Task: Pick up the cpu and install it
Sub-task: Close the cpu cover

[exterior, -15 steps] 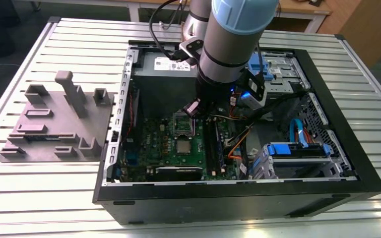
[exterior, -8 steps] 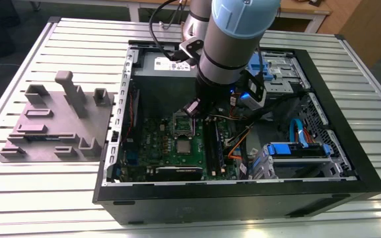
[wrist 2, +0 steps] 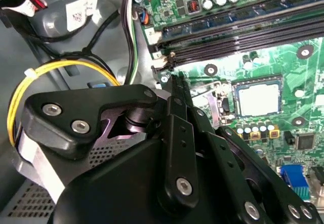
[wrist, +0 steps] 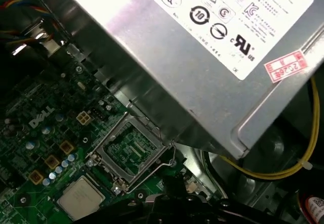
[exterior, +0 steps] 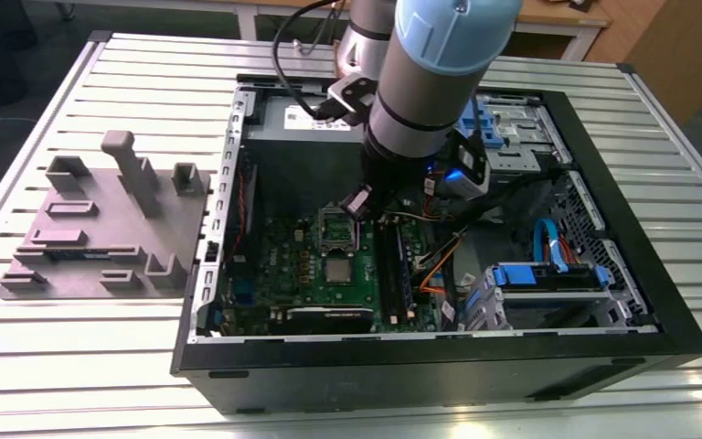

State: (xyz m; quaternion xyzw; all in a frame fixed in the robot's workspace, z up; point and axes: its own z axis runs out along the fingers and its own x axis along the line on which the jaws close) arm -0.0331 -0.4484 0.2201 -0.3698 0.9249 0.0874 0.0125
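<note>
My hand (wrist 2: pixel 177 86) is hovering over the motherboard (wrist 2: pixel 283 64) with its fingers pressed together, gripping nothing. The cpu (wrist 2: pixel 258 98) is lying flat on that board nearby, just beside the flipped-open socket frame (wrist: pixel 132 150).

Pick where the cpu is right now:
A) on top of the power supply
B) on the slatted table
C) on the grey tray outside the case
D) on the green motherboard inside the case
D: in the first wrist view the cpu lies flat on the green motherboard, silver top up, beside the open metal frame.
</note>
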